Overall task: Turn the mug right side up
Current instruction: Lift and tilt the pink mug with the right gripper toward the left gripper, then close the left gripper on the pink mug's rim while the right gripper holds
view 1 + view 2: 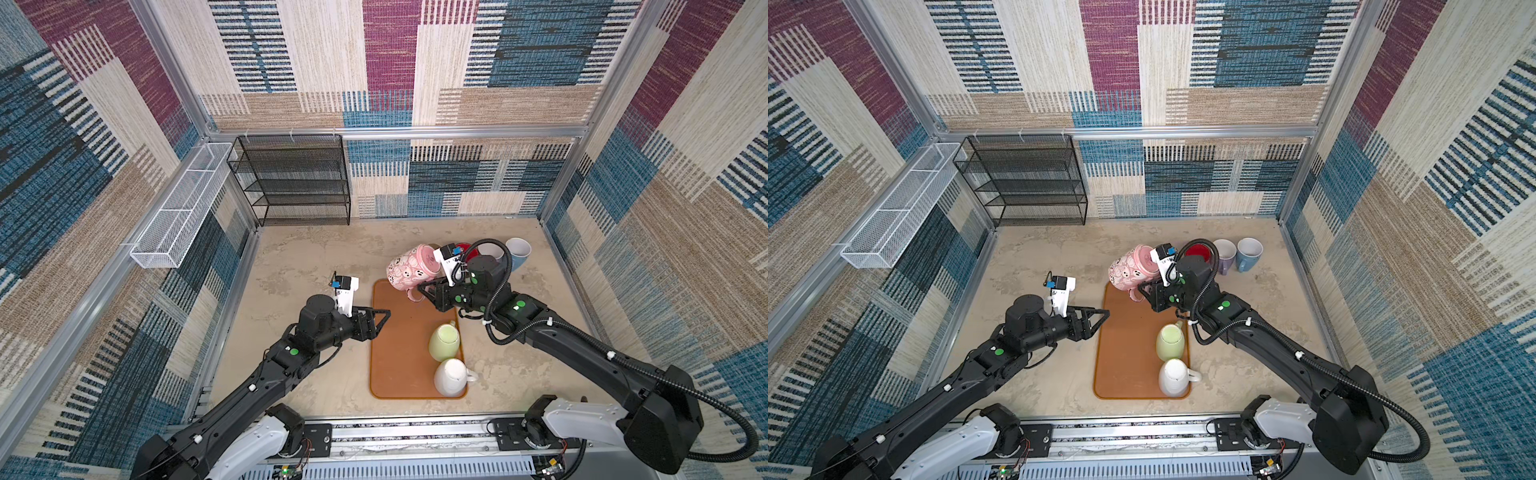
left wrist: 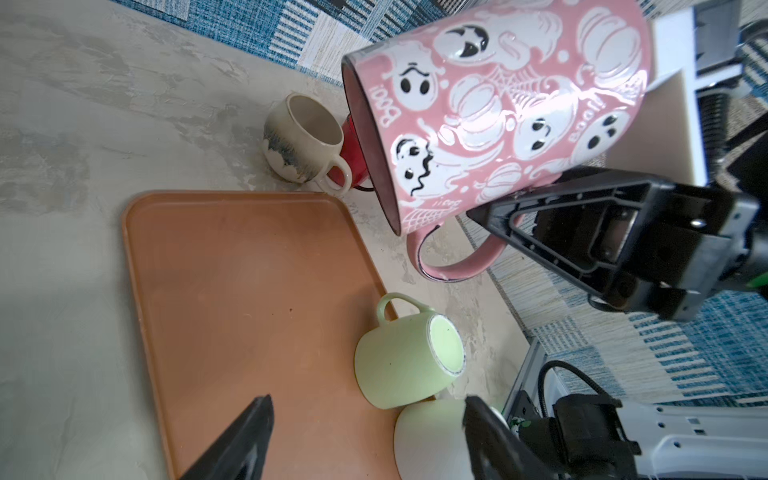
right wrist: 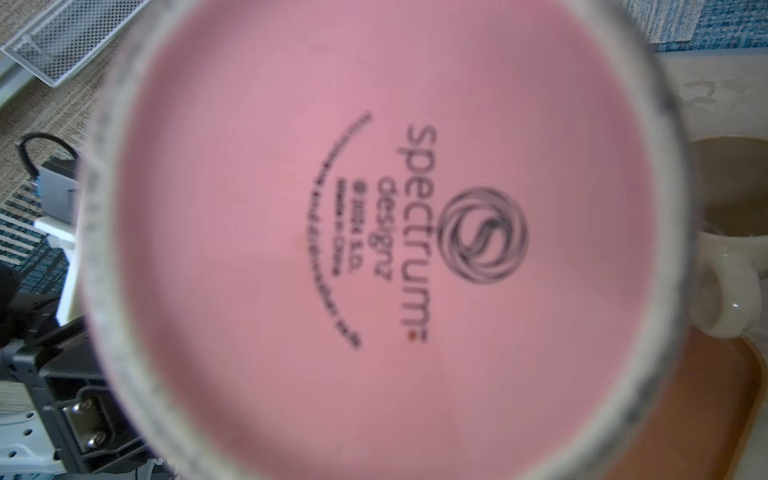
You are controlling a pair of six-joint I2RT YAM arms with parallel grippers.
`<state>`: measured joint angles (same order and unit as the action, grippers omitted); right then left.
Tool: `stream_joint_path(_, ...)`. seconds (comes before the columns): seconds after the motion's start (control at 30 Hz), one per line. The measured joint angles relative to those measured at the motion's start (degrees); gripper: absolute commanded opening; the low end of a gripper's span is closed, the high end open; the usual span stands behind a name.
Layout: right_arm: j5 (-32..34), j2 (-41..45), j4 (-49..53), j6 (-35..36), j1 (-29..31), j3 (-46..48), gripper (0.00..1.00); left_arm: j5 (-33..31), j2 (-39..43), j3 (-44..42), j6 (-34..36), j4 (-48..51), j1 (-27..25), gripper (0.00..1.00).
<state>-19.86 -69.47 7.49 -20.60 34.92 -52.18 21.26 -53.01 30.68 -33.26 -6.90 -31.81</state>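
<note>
Pink mug: you'll find the pink mug (image 1: 411,268) just right of centre in the top left view and just left of centre in the top right view, raised over the far end of the orange tray (image 1: 395,361).
Right gripper: your right gripper (image 2: 496,226) is clamped on the handle (image 2: 457,266), which sits at the mug's lower edge in both top views.
Axis: the long axis is tilted, running lower left to upper right in both top views. The base is up toward the right wrist camera and the mouth is down-left, so the mug is not yet upright.
Left gripper: your left gripper (image 1: 385,312) is at the tray's left edge with its jaws spread, grasping nothing, apart from the mug.
Hard to see: the blurred pink base fills the right wrist view. A cream mug (image 3: 731,232) is cut off at that view's right edge. A red mug (image 2: 353,166) is mostly hidden behind the pink one.
</note>
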Motion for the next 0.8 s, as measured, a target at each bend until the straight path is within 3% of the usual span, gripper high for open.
stream_joint_path(0.5,-14.5,2.4,-22.2,-8.3,-3.5,9.2,0.0,6.3,-9.7,-5.2,-8.5,-31.4,0.1,0.68)
stream_joint_path(0.8,-19.1,0.0,-34.3,-13.7,-3.8,10.2,0.0,8.1,-14.8,-3.4,-11.4,-41.0,0.1,0.64)
